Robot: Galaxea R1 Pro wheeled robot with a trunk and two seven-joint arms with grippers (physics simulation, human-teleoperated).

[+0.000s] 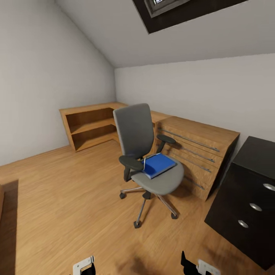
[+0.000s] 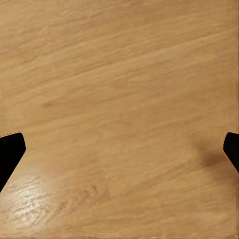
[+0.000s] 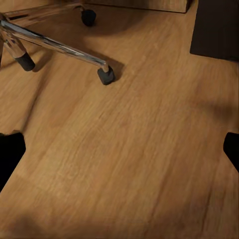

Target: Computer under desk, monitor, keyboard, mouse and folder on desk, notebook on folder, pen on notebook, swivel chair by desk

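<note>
The grey swivel chair (image 1: pixel 134 131) stands mid-room on the wood floor, in front of a light wooden dresser. The bright blue folder (image 1: pixel 157 164) lies flat on its seat. At the right edge is the desk's dark three-drawer unit (image 1: pixel 244 198) with a glossy black top. My left gripper (image 1: pixel 86 267) and right gripper (image 1: pixel 194 265) hang low at the near edge, well short of the chair. The left gripper (image 2: pixel 119 149) is open over bare floor. The right gripper (image 3: pixel 119 149) is open too, above the floor near the chair's metal star base (image 3: pixel 55 45) and a castor (image 3: pixel 105 75).
A light wooden dresser (image 1: pixel 198 152) with long metal handles runs along the far wall behind the chair, joining a low open wooden shelf unit (image 1: pixel 89 128) in the corner. The sloped ceiling holds a dark skylight (image 1: pixel 179 11). Open wood floor (image 1: pixel 68 198) lies to the left.
</note>
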